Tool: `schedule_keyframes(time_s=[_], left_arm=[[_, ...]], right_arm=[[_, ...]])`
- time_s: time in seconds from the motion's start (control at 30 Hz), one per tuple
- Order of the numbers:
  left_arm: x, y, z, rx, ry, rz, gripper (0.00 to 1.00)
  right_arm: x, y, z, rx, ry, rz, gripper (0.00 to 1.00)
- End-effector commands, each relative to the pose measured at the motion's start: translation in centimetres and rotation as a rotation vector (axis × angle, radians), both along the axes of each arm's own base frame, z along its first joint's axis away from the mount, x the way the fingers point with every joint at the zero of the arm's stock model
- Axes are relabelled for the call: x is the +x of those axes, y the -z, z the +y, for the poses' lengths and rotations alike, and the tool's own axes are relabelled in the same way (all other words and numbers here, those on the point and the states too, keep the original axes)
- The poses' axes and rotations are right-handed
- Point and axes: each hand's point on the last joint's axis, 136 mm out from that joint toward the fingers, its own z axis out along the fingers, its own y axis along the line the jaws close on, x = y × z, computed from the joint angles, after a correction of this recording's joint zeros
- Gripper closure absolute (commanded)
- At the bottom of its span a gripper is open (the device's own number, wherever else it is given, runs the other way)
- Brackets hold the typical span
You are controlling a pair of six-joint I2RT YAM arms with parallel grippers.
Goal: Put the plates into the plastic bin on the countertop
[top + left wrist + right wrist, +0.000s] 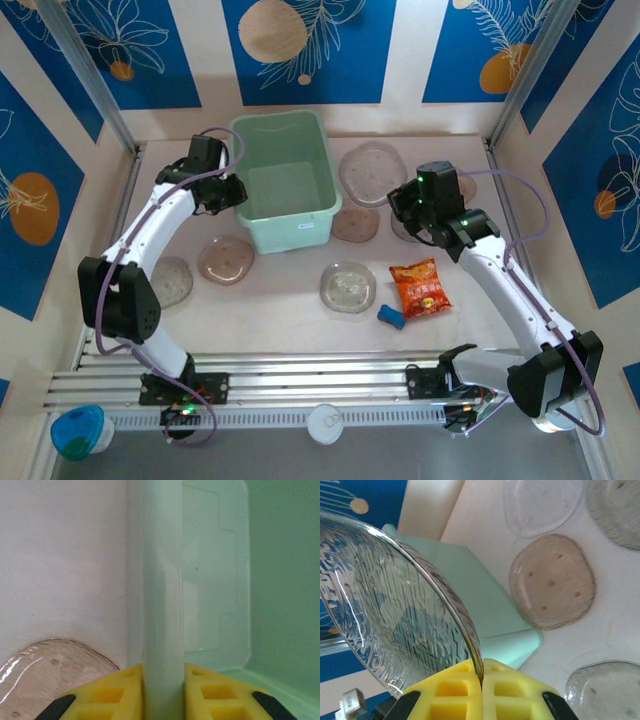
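Carrying a clear plate [395, 610] to the bin [285, 228] is judged to be the step in hand. The plate is held on edge, its rim pinched tight between the yellow fingers [450, 692] of the right claw [481, 674]. In the wrist view it rises tilted above and to the left of that claw, and the bin's mint corner is seen just beyond it.

From above, the right claw [420, 205] is seen over the countertop [280, 305] with the bin off to its left; no plate is seen inside the bin. The left claw [163, 672] is closed on the bin's left wall, one finger outside and one inside, so the bin appears to be steadied.

Other plates are left lying flat. A brown plate [552, 582] is seen ahead of the right claw, close beside the bin, and a smoky plate [50, 675] lies just outside the left claw. A packet [420, 287] lies behind the right claw, toward its base, and is best left alone.

For the next move, the right claw would have to be swung left until the plate hangs over the bin's open mouth. The plate should then be lowered past the rolled rim before the fingers are parted. As it is gripped only by its edge, some pivoting is to be expected.
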Motion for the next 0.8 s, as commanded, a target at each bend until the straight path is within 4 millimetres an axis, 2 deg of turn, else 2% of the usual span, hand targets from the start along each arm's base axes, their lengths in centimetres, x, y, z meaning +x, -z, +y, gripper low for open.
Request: schedule_keyframes(time_s=[0.0,0.17,0.43,0.6,0.77], left_arm=[[-0.8,-1.6,-1.0,-0.045,0.004,-0.042,0.76],[-1.9,-1.3,-1.8,-0.053,0.018,-0.044,0.76],[-3.0,-1.4,-1.6,-0.054,0.021,-0.051,0.76],[-3.9,-0.8,-1.7,-0.069,0.024,-0.036,0.76],[-4.8,-0.4,-1.6,-0.086,0.013,-0.031,0.76]], right_arm=[[0.6,-1.9,1.5,0.012,-0.008,-0.033,1.00],[1.9,-3.2,4.2,0.022,-0.034,-0.039,1.00],[4.6,-4.1,8.8,0.065,-0.056,0.013,1.00],[6.2,-4.0,11.8,0.081,-0.055,0.062,1.00],[7.7,-3.1,14.2,0.074,-0.030,0.118,1.00]])
